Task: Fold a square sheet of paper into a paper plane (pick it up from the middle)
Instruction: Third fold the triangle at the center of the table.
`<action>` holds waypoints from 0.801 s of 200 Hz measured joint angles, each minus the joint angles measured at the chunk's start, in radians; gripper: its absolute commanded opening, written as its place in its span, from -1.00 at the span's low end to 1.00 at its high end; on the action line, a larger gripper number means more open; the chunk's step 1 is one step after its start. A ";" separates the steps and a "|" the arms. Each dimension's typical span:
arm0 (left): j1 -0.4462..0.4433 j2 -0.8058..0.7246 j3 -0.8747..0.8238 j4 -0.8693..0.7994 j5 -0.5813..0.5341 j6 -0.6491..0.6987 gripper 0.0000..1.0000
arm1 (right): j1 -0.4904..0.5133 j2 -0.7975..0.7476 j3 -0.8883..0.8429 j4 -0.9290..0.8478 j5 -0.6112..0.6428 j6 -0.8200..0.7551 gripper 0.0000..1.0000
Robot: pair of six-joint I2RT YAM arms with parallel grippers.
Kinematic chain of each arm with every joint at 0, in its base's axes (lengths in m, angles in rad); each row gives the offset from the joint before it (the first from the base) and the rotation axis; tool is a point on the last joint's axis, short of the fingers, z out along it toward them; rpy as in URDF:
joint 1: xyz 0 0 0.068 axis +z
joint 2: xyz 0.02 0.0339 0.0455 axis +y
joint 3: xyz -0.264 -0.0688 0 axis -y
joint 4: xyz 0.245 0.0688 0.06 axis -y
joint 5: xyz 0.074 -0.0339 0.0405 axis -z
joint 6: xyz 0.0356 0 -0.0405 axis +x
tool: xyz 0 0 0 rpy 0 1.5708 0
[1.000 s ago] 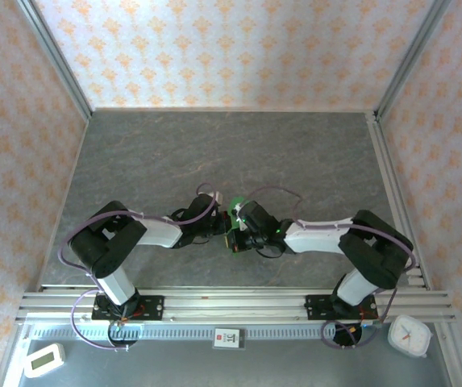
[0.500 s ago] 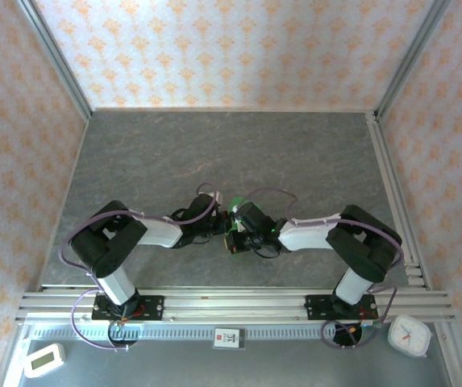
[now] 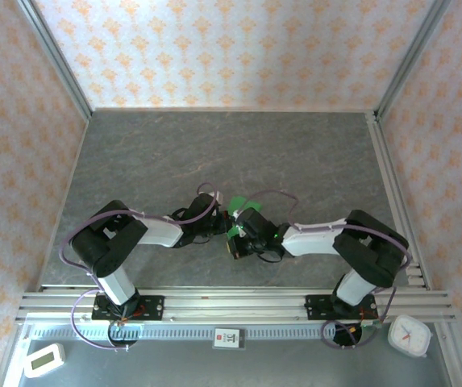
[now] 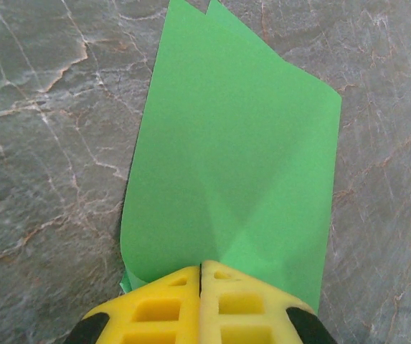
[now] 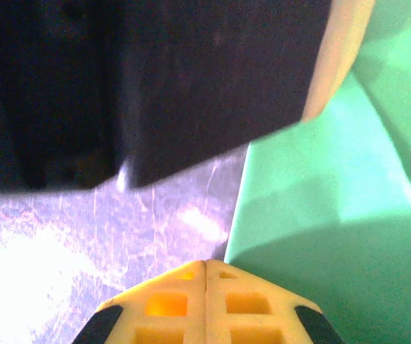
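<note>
Mid-fold. Both arms meet over the near-centre of the grey marbled tabletop (image 4: 40,107).

My left gripper (image 4: 201,266) is clenched on the thin bright green square sheet of paper (image 4: 234,143), pinching its near edge. The sheet runs away from the fingers over the table, and I can't tell if its far end rests on the surface. It is doubled over, with two corners slightly offset at the far end and a faint diagonal crease fanning out from the pinch. It has no dart shape yet.

My right gripper (image 5: 205,265) has its fingers pressed together, right at the sheet's edge. I can't tell whether any paper is nipped between them. A black block (image 5: 155,86) sits close in front of it, likely the left wrist body.

My read is that this is an early crease, far from a finished plane. The next move is for the right side to draw away from the sheet, to the right. The left pinch is about to let go. The wrists are very close and thin paper buckles easily, so small moves only.
</note>
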 measured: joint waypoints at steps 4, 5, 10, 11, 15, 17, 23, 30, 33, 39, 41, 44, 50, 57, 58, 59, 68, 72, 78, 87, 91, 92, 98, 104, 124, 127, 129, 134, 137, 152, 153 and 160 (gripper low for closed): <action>0.000 0.000 0.000 0.000 0.000 0.000 -1.00 | 0.003 -0.005 -0.005 0.001 0.003 0.000 -1.00; 0.000 0.000 0.000 0.000 0.000 0.000 -1.00 | 0.005 -0.007 -0.007 0.001 0.003 0.000 -1.00; 0.000 0.000 0.000 0.000 0.000 0.000 -1.00 | 0.009 -0.015 -0.016 0.001 0.005 0.001 -1.00; 0.000 0.000 0.000 0.000 0.000 0.000 -1.00 | 0.010 -0.016 -0.017 0.001 0.005 0.001 -1.00; 0.000 0.000 0.000 0.000 0.000 0.000 -1.00 | 0.013 -0.024 -0.024 0.001 0.006 0.002 -1.00; 0.000 0.000 0.000 0.000 0.000 0.000 -1.00 | 0.015 -0.027 -0.029 0.002 0.007 0.004 -1.00; 0.000 0.000 0.000 0.000 0.000 0.000 -1.00 | 0.019 -0.038 -0.039 0.000 0.008 0.006 -1.00; 0.000 0.000 0.000 0.000 0.000 0.000 -1.00 | 0.022 -0.053 -0.054 0.001 0.010 0.012 -1.00; 0.000 0.000 0.000 0.000 0.000 0.000 -1.00 | 0.023 -0.058 -0.060 0.000 0.010 0.013 -1.00; 0.000 0.001 0.000 0.000 0.000 0.000 -1.00 | 0.024 -0.071 -0.072 0.000 0.010 0.019 -1.00; 0.000 0.001 0.001 0.000 0.000 0.000 -1.00 | 0.024 -0.075 -0.076 0.000 0.010 0.019 -1.00; 0.000 0.002 0.001 0.000 0.000 0.000 -1.00 | 0.025 -0.081 -0.082 0.000 0.010 0.024 -1.00; 0.000 0.002 0.002 0.000 0.000 0.000 -1.00 | 0.025 -0.092 -0.093 0.001 0.010 0.030 -1.00; 0.000 0.002 0.003 -0.001 0.000 0.000 -1.00 | 0.026 -0.101 -0.103 0.002 0.010 0.037 -1.00; 0.000 0.002 0.003 -0.001 0.000 0.000 -1.00 | 0.026 -0.102 -0.103 0.002 0.010 0.038 -1.00; 0.000 0.002 0.003 -0.002 0.000 0.000 -1.00 | 0.026 -0.103 -0.105 0.002 0.010 0.039 -1.00; 0.000 0.002 0.005 -0.005 0.000 0.000 -1.00 | 0.026 -0.111 -0.113 0.001 0.011 0.049 -1.00; 0.000 0.002 0.006 -0.008 0.000 0.000 -1.00 | 0.026 -0.113 -0.114 0.001 0.011 0.053 -1.00; 0.000 0.002 0.007 -0.008 0.000 0.000 -1.00 | 0.026 -0.116 -0.117 0.001 0.013 0.059 -1.00; 0.000 0.002 0.007 -0.009 0.000 -0.003 -1.00 | 0.026 -0.122 -0.122 -0.001 0.018 0.066 -1.00; 0.000 0.002 0.008 -0.009 -0.001 -0.005 -1.00 | 0.026 -0.127 -0.124 -0.007 0.020 0.069 -1.00; 0.000 0.002 0.008 -0.010 -0.001 -0.005 -1.00 | 0.026 -0.128 -0.124 -0.008 0.021 0.069 -1.00; 0.000 0.002 0.008 -0.011 -0.003 -0.010 -1.00 | 0.026 -0.140 -0.129 -0.017 0.022 0.072 -1.00; 0.000 0.002 0.009 -0.011 -0.007 -0.016 -1.00 | 0.024 -0.153 -0.135 -0.030 0.022 0.077 -1.00; 0.000 -0.005 0.005 -0.010 -0.017 -0.052 -1.00 | 0.000 -0.218 -0.159 -0.101 0.029 0.086 -1.00; 0.000 -0.005 0.003 -0.010 -0.020 -0.056 -1.00 | -0.006 -0.228 -0.163 -0.112 0.029 0.087 -1.00; 0.000 -0.007 0.001 -0.010 -0.023 -0.063 -1.00 | -0.011 -0.237 -0.165 -0.120 0.030 0.088 -1.00; 0.000 -0.013 -0.005 -0.007 -0.033 -0.078 -1.00 | -0.021 -0.253 -0.169 -0.136 0.034 0.092 -1.00; 0.000 -0.020 -0.014 -0.004 -0.039 -0.095 -1.00 | -0.030 -0.268 -0.171 -0.148 0.036 0.095 -1.00; -0.001 -0.070 -0.074 0.010 -0.078 -0.171 -1.00 | -0.056 -0.321 -0.172 -0.175 0.046 0.111 -1.00; -0.002 -0.073 -0.077 0.011 -0.081 -0.175 -1.00 | -0.056 -0.323 -0.172 -0.175 0.046 0.111 -1.00; -0.009 -0.103 -0.110 0.015 -0.108 -0.219 -1.00 | -0.060 -0.345 -0.172 -0.176 0.047 0.121 -1.00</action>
